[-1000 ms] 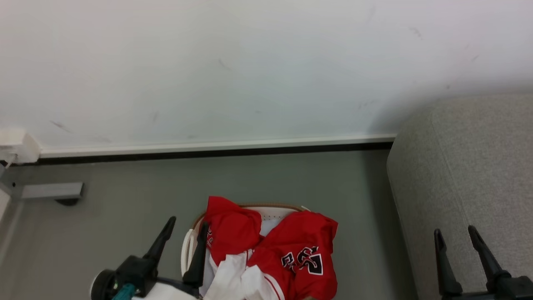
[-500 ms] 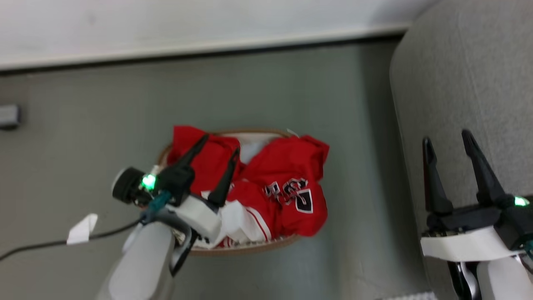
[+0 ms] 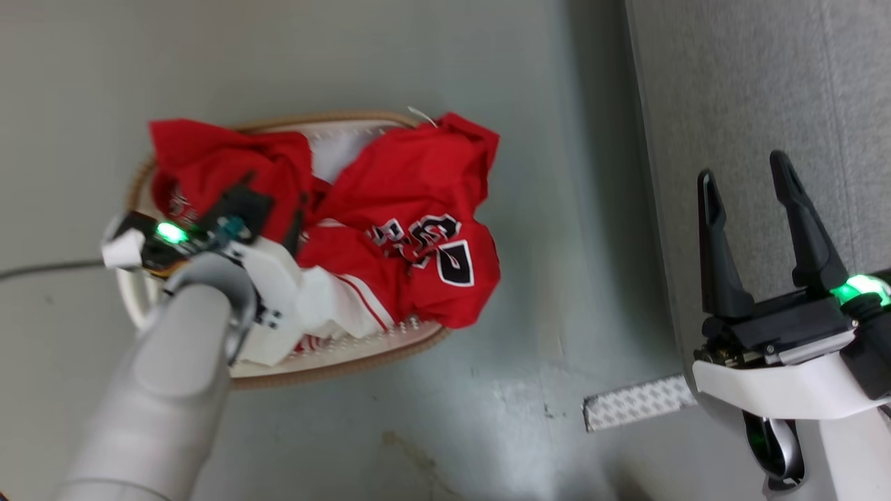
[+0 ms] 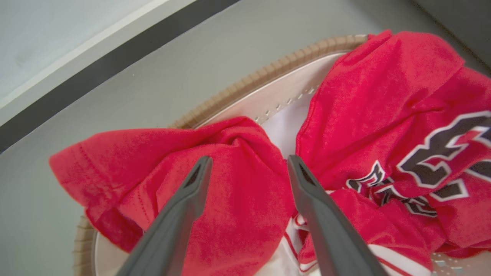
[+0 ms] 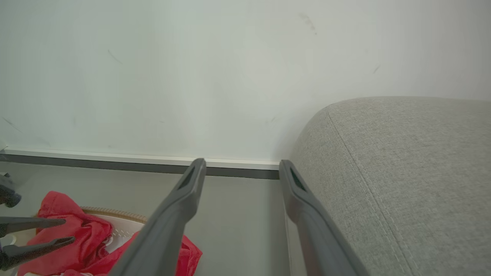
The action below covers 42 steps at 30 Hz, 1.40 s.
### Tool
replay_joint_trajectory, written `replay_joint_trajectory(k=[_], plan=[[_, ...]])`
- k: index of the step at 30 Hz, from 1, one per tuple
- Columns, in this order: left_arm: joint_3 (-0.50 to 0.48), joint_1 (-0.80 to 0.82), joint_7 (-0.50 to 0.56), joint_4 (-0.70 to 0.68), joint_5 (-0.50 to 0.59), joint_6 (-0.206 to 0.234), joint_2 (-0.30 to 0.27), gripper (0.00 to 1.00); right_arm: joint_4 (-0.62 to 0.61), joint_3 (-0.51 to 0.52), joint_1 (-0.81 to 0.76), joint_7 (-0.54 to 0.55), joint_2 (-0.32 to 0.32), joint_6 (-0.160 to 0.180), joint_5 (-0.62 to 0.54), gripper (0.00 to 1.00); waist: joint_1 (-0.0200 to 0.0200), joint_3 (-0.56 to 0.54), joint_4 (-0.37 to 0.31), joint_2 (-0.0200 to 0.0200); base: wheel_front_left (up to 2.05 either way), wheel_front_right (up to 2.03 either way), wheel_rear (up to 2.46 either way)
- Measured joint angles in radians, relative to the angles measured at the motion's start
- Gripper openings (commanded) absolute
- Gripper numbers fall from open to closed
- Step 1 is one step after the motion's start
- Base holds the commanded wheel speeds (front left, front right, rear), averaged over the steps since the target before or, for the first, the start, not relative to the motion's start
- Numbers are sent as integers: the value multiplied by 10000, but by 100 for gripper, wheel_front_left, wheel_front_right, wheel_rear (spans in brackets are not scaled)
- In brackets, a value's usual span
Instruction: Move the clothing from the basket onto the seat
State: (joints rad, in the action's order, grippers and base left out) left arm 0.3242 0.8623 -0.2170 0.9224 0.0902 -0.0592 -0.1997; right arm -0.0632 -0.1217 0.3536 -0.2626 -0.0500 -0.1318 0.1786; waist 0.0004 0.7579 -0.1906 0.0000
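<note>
The clothing (image 3: 418,188) is a heap of red jerseys with black-and-white lettering, piled in the white basket (image 3: 334,372) with a brown woven rim on the grey floor. My left gripper (image 3: 268,209) points down into the left side of the heap. In the left wrist view, this gripper (image 4: 248,163) is open, its fingers astride a bunched red fold of the clothing (image 4: 238,199) without closing on it. My right gripper (image 3: 743,170) is open and holds nothing, over the edge of the grey seat (image 3: 766,83). The right wrist view shows the seat (image 5: 402,172) beside the right gripper (image 5: 242,165).
A patterned strip of tape (image 3: 637,410) lies on the floor by the seat's base. A dark cable (image 3: 42,268) runs in from the left. The wall with its baseboard (image 5: 115,159) stands behind the basket (image 5: 115,212). Bare floor separates basket and seat.
The head camera has tilted down, so the whole picture shifted. My left gripper has come from the basket's left rim to over the left red jersey. The right gripper stays open by the seat.
</note>
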Motion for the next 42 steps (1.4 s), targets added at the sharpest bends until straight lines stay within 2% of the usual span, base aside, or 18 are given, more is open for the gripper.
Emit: replay_joint_trajectory(k=[6, 14, 15, 16, 23, 28, 35, 42], plan=[[-194, 967, 113, 915, 159, 1055, -318, 100, -261, -58, 142, 2, 0, 0, 104, 100, -1, 748, -343, 0, 0, 0, 0], [-100, 1521, -25, 1703, 207, 1427, -468, 100, -487, -165, 198, 0, 2, 0, 337, 100, -2, 1328, -540, 0, 0, 0, 0], [-46, 1619, -38, 1778, 249, 1434, -510, 36, -504, -150, 218, 2, 2, 0, 343, 100, -2, 1402, -565, 0, 0, 0, 0], [-12, 1673, -44, 1885, 251, 1390, -520, 0, -516, -121, 233, 0, 2, 0, 364, 100, -2, 1469, -594, 0, 0, 0, 0], [40, 1758, -311, 2240, 44, 1195, -234, 0, -380, 125, 176, 2, 2, 0, 414, 100, -2, 1443, -564, 0, 0, 0, 0], [-347, 1149, -451, 1423, -704, 1112, 322, 0, -65, 380, -21, 0, 8, 0, 305, 100, -3, 812, -283, 0, 0, 0, 0], [-725, -1031, -470, -859, -1613, 940, 811, 0, 458, 892, -864, 2, 15, 0, -40, 100, -4, -890, 313, 0, 0, 0, 0], [-815, -3072, -472, -2259, -2197, 675, 1181, 0, 974, 1212, -2182, 0, 13, 0, -280, 100, -6, -3075, 972, 0, 0, 0, 0]])
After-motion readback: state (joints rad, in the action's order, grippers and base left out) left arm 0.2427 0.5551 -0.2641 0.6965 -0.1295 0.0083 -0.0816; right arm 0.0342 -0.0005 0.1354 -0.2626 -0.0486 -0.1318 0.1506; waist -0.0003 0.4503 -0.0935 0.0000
